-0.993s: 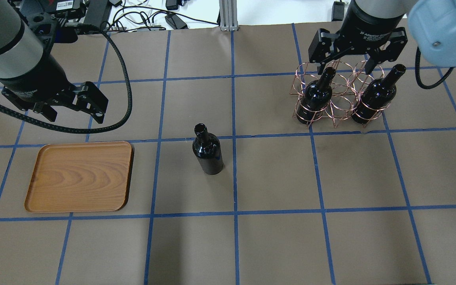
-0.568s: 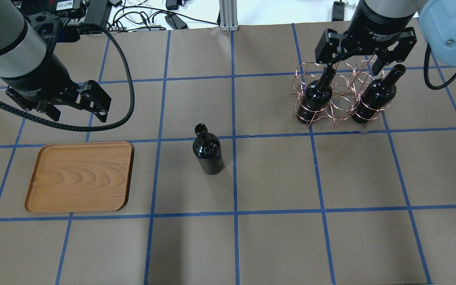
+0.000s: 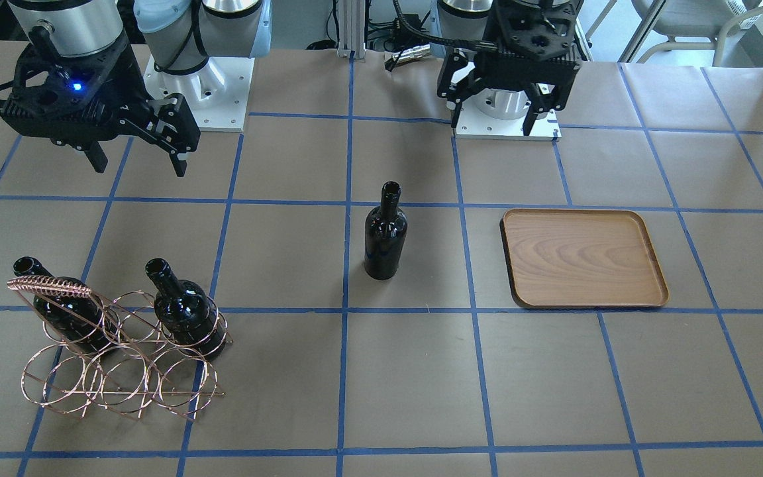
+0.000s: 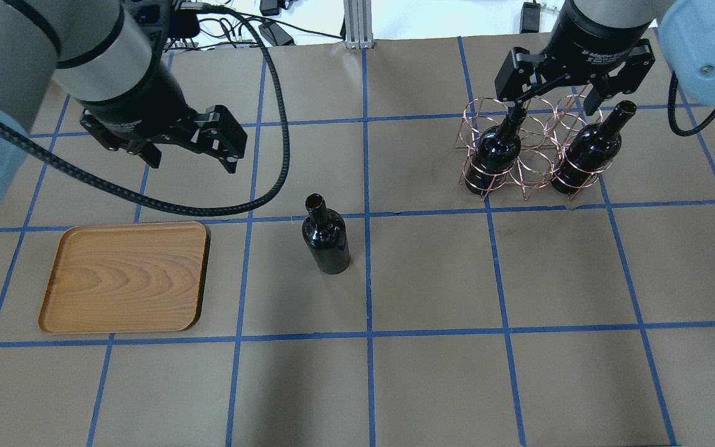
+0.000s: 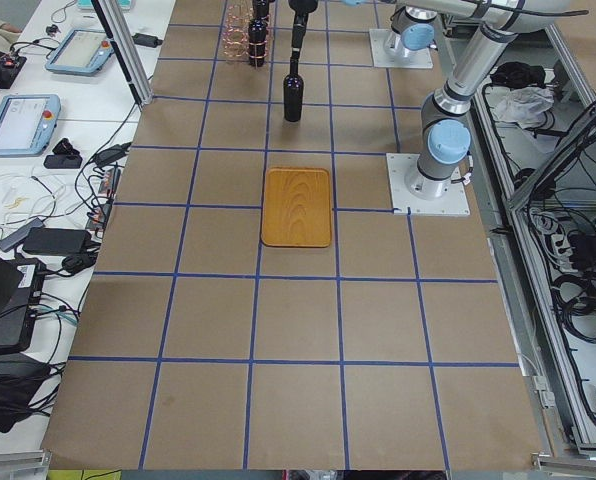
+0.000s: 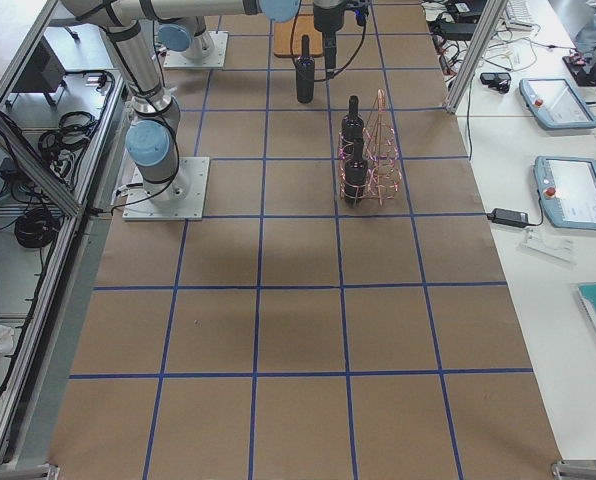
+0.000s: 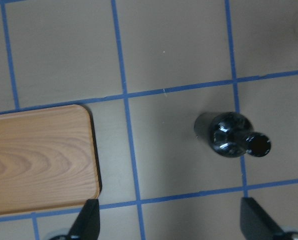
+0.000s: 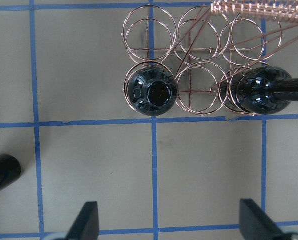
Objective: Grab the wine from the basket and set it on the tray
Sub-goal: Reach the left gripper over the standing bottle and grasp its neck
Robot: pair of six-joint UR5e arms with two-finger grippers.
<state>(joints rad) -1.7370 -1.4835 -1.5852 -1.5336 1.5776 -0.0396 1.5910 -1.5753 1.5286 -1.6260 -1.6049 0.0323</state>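
One wine bottle stands upright alone on the table centre; it also shows in the front view and the left wrist view. The copper wire basket at the far right holds two more bottles. The wooden tray lies empty at the left. My left gripper is open and empty, above the table, behind and left of the lone bottle. My right gripper is open and empty, raised over the basket's robot-side edge.
Blue tape lines divide the brown table cover into squares. Cables and devices lie beyond the table's back edge. The robot bases stand at the front of the table. The basket's coil-wrapped handle sticks up over its bottles.
My left arm has swung right, from behind the tray toward the lone bottle. My right gripper has shifted slightly right over the basket. Both stay open; bottles, basket and tray have not moved.
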